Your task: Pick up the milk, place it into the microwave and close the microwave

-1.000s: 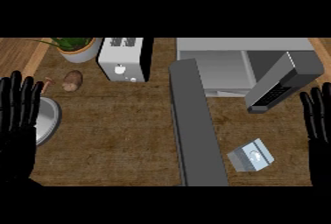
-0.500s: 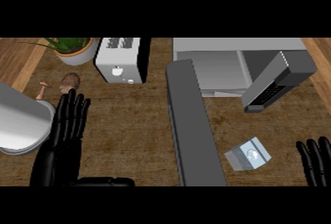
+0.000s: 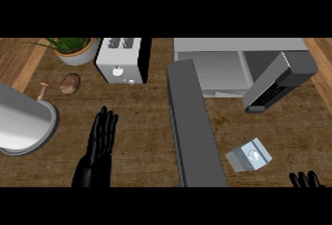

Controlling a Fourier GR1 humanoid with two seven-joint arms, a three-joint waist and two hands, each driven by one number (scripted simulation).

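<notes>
Since half a second ago: left hand (image 3: 100, 145) slightly further over the counter, fingers straight and pressed together, holding nothing; right hand (image 3: 306, 179) sunk to the lower edge, only fingertips showing, so whether it is spread or curled cannot be told. All else unmoved.

Surface: counter (image 3: 136, 114), dark brown with a coarse woven-looking grain, bordered by lighter wood planking at the upper left and upper right.

Milk (image 3: 249, 155): small grey-white carton, boxy, with a round cap on its upper face; lies tilted on the counter right of the door, well apart from the left hand and near the right fingertips.

Microwave (image 3: 220, 66): pale grey box at the top, cavity open, plain flat floor inside.

Microwave door (image 3: 194, 127): long dark grey slab, swung out toward the lower edge.

Dark angular block (image 3: 279, 81): grey with a ribbed black face, tilted at the microwave's right.

Toaster (image 3: 122, 59): white body, black side, slots on top, knob on the front.

Potted plant (image 3: 73, 49): green spiky leaves in a pale round pot.

Pot (image 3: 23, 125): large, round, brushed metal, at the left edge.

Small brown lump (image 3: 70, 83): rough, oval, beside the toaster.
</notes>
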